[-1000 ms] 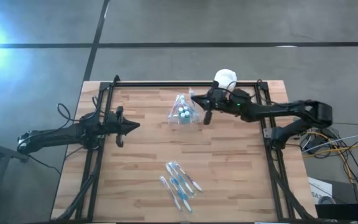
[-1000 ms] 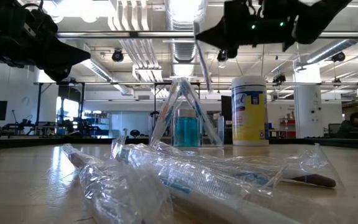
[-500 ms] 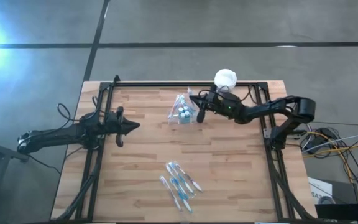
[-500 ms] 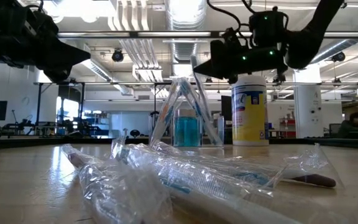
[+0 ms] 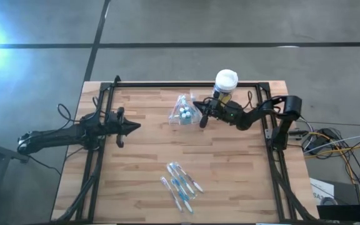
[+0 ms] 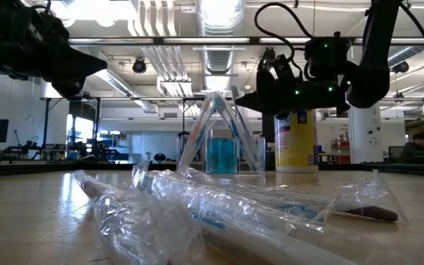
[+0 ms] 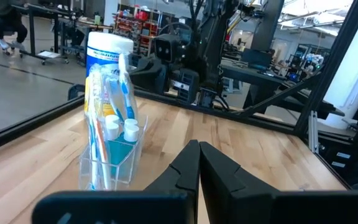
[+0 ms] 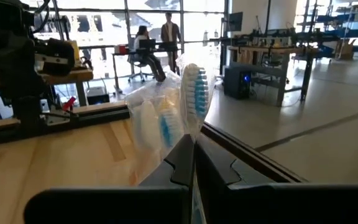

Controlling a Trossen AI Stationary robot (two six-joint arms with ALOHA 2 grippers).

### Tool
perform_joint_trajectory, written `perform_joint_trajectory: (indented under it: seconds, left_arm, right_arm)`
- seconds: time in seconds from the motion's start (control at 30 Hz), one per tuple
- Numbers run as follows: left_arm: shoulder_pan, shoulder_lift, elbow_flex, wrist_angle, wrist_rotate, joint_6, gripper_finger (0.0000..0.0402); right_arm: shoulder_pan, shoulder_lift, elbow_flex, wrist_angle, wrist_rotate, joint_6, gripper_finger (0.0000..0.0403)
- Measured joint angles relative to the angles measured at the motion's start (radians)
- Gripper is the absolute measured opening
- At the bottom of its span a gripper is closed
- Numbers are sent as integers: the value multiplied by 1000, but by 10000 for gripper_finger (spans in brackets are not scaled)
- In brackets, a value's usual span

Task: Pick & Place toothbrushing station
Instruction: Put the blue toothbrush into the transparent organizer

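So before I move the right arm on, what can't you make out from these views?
- Right gripper shut on a toothbrush: high view too small and low view too dark to tell whether its lower end is inside the cup.
- Handle: hidden by the fingers in the right wrist view.
- Wrapped toothbrushes: number unclear, overlapping plastic in the low view.
- Canister: label partly covered by the right arm.

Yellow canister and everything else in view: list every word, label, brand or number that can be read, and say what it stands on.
Yellow canister, label: dark print on the yellow and blue panels, too blurred and too small to read; the right arm also hides its top part.
Wrapped toothbrushes on the table: no print readable on the clear wrappers.
Clear cup and its tubes: no readable text.
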State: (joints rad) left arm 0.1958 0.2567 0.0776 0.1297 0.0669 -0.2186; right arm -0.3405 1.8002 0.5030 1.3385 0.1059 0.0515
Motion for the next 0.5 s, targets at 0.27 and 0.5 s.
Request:
perform_joint_trajectory:
  seconds: [0.27,0.5]
  left_arm:
    - [-1,0,0,7,-1,12,14]
    - [0,0,0,7,-1,13,14]
  right_arm:
    - [2,15,-10,-29,-1,-1,8]
    - [2,8,17,-188,2,77,21]
